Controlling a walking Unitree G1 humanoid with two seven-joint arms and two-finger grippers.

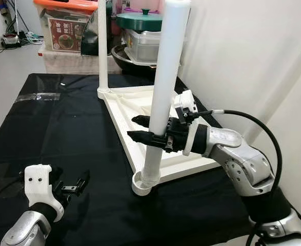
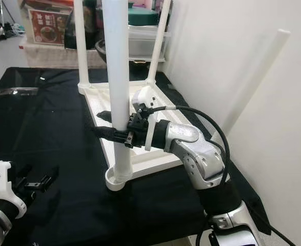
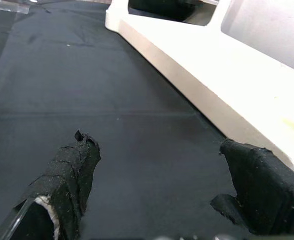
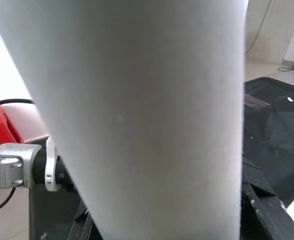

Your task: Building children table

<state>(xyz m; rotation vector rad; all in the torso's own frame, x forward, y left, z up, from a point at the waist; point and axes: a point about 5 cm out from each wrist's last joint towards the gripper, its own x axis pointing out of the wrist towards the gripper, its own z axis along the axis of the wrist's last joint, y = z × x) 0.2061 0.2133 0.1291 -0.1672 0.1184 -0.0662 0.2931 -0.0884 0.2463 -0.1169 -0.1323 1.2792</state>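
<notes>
The tall white plastic table leg [image 1: 166, 87] is clenched by the right claw [image 1: 146, 131] above its corner socket in the upturned white tabletop [image 1: 187, 163]; seating it is judged next, while the left claw [image 1: 74, 186] hangs released.

Table [image 1: 63, 133] covered with black cloth, slightly creased. White rectangular tabletop [image 1: 140, 110] of children's table lies flat, upside down, on cloth toward table's right side, near wall. White near leg [image 1: 163, 97] is held at its front corner socket, not yet seated; far leg [image 1: 103, 46] stands upright at rear-left corner.
</notes>
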